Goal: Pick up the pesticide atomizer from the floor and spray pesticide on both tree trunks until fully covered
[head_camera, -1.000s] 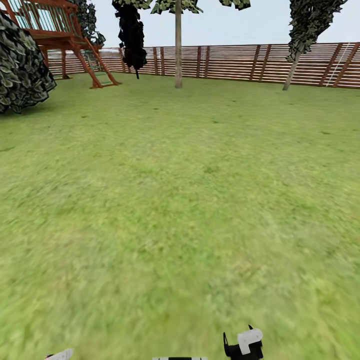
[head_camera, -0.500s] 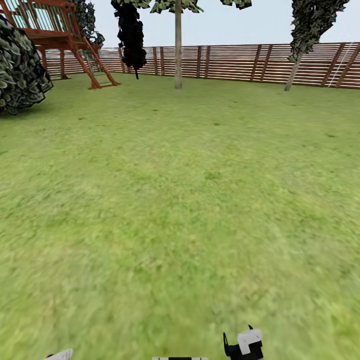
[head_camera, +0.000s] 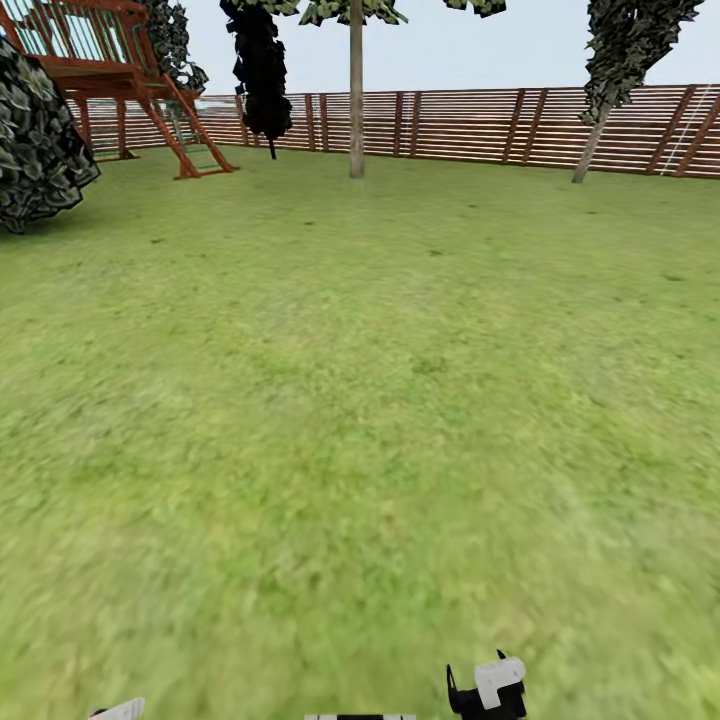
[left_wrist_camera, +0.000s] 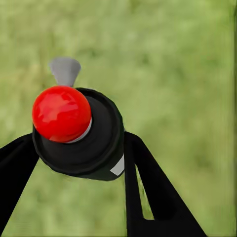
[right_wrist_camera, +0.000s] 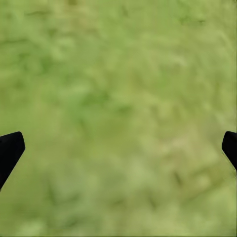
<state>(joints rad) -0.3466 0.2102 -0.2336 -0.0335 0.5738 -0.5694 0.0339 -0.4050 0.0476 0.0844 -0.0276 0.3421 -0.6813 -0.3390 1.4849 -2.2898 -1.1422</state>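
Far left in the head view, a dark leafy bush (head_camera: 35,140) sits on the grass, with a red-brown wooden play frame (head_camera: 120,80) behind it. Next along stands a black cypress-like tree (head_camera: 262,70), then a tall tree with a straight pale trunk (head_camera: 356,95) rising from the lawn before the brown slatted fence (head_camera: 480,125). Further right a thin leaning stem (head_camera: 588,150) carries dark foliage by the fence. The floor (head_camera: 360,420) is blurred green grass right up to the robot.

In the left wrist view, the left tool (left_wrist_camera: 84,163) pinches the pesticide atomizer (left_wrist_camera: 79,131), a black round body with a red ball top and a grey nozzle, its two black fingers (left_wrist_camera: 148,192) touching either side. In the right wrist view, the right tool (right_wrist_camera: 118,148) is spread wide over grass, fingertips (right_wrist_camera: 10,150) at the picture's edges
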